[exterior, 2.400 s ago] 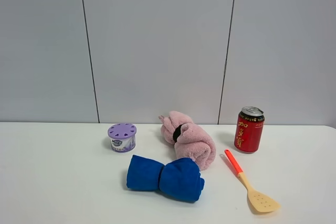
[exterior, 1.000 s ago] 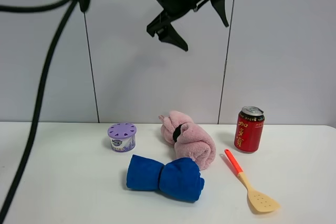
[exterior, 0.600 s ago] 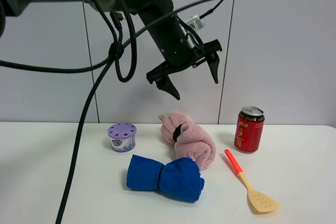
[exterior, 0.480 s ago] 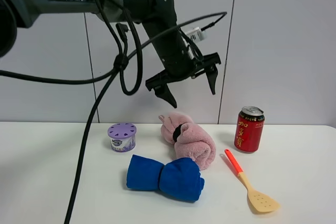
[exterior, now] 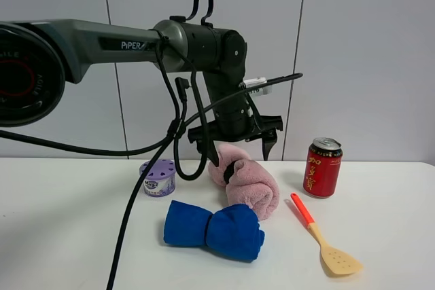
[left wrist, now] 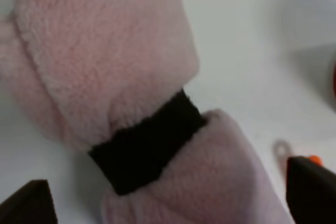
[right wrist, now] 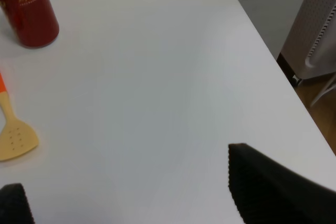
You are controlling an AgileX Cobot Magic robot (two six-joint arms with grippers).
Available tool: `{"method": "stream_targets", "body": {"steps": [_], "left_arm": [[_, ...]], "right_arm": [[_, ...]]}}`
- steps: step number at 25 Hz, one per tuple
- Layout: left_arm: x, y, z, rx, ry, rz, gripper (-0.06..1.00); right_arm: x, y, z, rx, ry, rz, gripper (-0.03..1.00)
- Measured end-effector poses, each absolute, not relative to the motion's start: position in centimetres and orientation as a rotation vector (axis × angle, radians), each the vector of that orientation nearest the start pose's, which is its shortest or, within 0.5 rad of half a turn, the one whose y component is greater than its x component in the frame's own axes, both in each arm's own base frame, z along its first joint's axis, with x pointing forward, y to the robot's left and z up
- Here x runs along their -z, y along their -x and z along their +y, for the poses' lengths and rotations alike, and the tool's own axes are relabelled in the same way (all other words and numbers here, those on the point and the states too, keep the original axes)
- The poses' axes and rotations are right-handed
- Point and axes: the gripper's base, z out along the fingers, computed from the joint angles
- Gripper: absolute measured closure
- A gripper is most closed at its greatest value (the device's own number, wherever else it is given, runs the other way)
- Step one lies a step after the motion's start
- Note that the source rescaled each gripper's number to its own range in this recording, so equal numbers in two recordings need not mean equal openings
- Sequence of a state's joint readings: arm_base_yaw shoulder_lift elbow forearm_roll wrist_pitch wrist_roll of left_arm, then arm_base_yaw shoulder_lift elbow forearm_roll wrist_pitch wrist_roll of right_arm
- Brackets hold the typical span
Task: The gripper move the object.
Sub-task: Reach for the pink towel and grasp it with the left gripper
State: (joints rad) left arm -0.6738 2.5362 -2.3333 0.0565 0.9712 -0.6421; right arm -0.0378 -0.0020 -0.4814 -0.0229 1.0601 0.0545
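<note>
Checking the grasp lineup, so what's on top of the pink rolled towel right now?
Nothing rests on the pink towel. The left gripper hangs over its far end, jaws open and straddling it. A black band wraps its middle. One finger covers part of that end.

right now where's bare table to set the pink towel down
Bare table lies left of the purple-lidded tub and right of the red can and spatula. Crowded in the middle: pink towel, blue rolled cloth, tub.

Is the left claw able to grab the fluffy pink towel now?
Probably yes. The left gripper hangs open just above the pink towel, with nothing between them. The blue cloth lies in front, clear of the way.
</note>
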Motion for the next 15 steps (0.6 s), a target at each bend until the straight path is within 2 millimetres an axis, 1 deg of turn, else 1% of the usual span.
{"method": "stream_targets", "body": {"steps": [2,6,9,14,15], "left_arm": [[-16.2,-43.3,-33.9,0.346,-0.067,2.69,-0.05],[-16.4,-43.7,-34.4,0.431,-0.024,2.632,-0.05],[-16.1,-43.8,-34.5,0.439,-0.015,2.627,-0.05],[-13.5,-44.0,-34.4,0.38,-0.028,2.662,-0.05],[-13.2,-44.0,-34.4,0.365,-0.035,2.662,-0.05]], "right_arm": [[-27.2,0.3,-0.2,0.017,-0.096,2.058,-0.03],[-27.2,0.3,-0.2,0.017,-0.096,2.058,-0.03],[-27.2,0.3,-0.2,0.017,-0.096,2.058,-0.03],[-27.2,0.3,-0.2,0.017,-0.096,2.058,-0.03],[-27.2,0.3,-0.2,0.017,-0.096,2.058,-0.03]]}}
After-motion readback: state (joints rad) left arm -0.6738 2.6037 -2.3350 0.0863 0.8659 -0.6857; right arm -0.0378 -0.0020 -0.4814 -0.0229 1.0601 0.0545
